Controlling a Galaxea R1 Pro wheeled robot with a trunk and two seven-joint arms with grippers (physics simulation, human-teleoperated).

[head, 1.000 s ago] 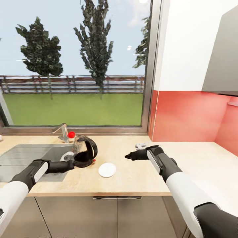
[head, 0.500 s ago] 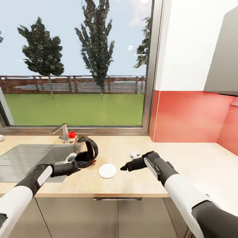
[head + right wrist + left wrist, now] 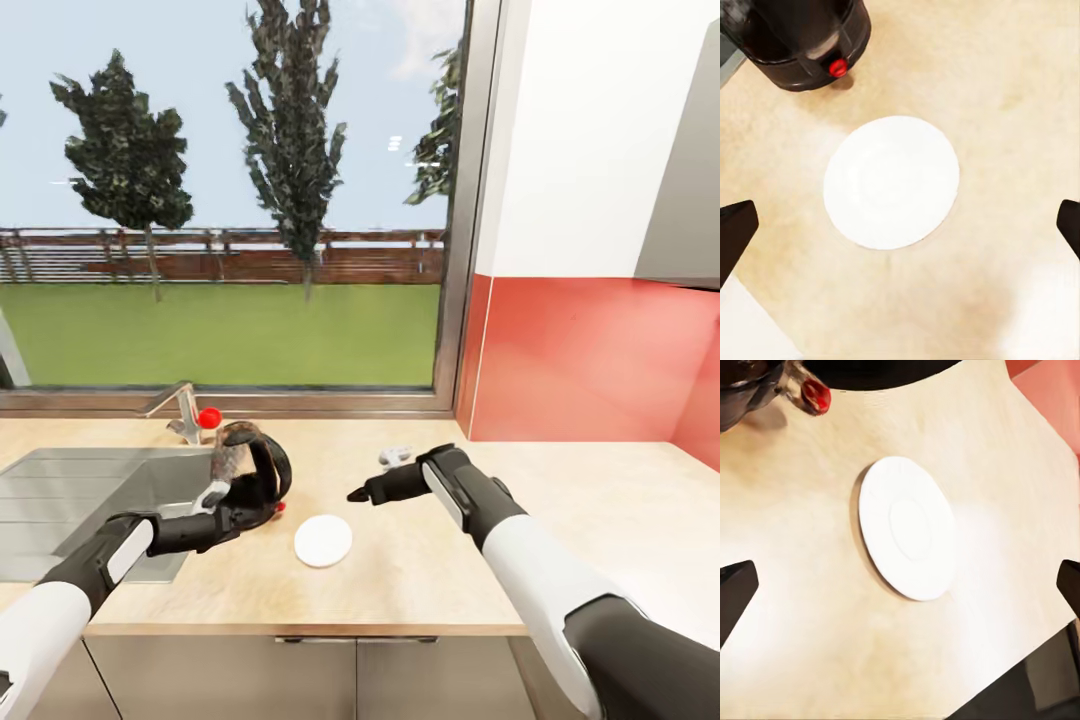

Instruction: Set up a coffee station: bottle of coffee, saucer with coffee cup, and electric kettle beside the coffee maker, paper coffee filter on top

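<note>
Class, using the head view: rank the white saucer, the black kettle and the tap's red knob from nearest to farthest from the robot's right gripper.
From the right gripper:
1. Saucer: just below-left of the fingertips, flat on the countertop.
2. Kettle: farther left, by the sink's edge.
3. Red knob: farthest, back-left near the window sill.

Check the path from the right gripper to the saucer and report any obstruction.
Nothing visible blocks it. The saucer lies alone on bare countertop, the right gripper hovers just beyond it, and the kettle stands off to the side.
</note>
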